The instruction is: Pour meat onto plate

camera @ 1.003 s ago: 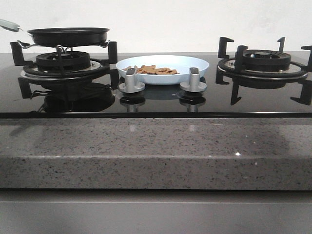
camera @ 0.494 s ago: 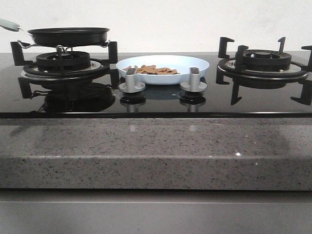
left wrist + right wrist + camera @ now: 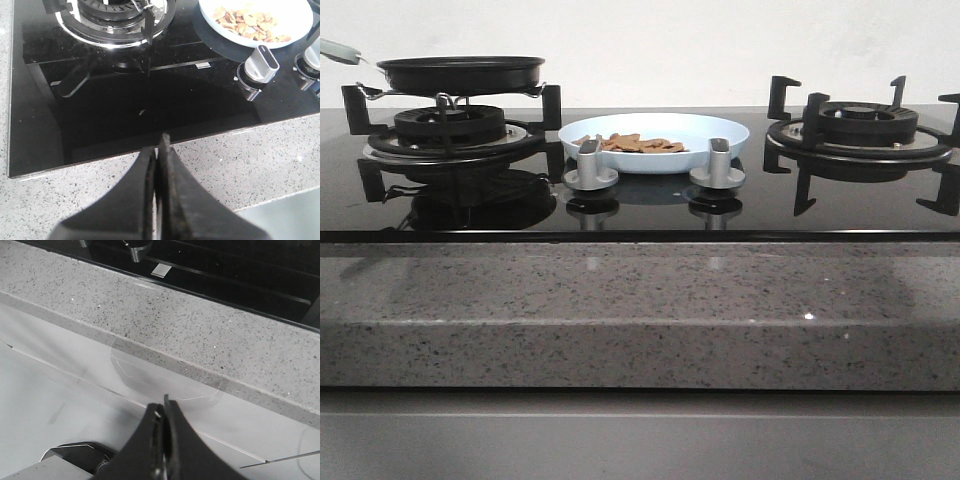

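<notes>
2 closed grippers [image 3: 159,150] [image 3: 164,412] hang off the plate [image 3: 720,130]

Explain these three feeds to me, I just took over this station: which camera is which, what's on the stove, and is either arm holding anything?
The wide picture is the front camera, looking forward over a glass stove top set in a speckled stone counter. The other two come from cameras on each arm's wrist, so each shows its own end effector as a dark wedge at the bottom.

On the stove: a black pan sits on the left burner, the right burner is bare, and between them stands the plate with the meat already lying in it. Two silver knobs stand in front of the plate.

The left end effector is shut and empty, above the counter's front edge. The right end effector is also shut and empty, lower down in front of the counter. Neither arm appears in the front view.
</notes>
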### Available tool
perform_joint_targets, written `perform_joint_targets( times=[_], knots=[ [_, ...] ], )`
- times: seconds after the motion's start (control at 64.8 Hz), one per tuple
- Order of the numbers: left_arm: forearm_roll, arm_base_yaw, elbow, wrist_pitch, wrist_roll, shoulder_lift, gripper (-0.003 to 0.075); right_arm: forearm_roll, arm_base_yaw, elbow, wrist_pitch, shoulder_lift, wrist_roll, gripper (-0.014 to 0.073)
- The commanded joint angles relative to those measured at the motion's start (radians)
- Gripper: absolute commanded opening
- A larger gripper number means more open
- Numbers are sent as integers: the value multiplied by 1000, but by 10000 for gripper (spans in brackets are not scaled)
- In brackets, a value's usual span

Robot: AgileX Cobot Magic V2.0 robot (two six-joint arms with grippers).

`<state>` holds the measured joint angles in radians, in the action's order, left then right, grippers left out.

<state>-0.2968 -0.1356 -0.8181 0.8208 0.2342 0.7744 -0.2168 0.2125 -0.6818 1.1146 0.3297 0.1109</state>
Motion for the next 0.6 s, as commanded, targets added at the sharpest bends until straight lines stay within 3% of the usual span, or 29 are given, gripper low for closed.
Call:
perform_joint_targets(
  times=[0.0,0.324,0.586],
  knots=[
    [-21,-6,-26,-61,-11,-4,-20,1,-2,-21,-57,9,2,-69],
    [-24,-6,-3,-87,-11,-39,-20,1,-2,-21,-57,9,2,-69],
    [63,15,187,-269,-11,-372,-20,0,-2,-21,-57,9,2,-69]
  ],
)
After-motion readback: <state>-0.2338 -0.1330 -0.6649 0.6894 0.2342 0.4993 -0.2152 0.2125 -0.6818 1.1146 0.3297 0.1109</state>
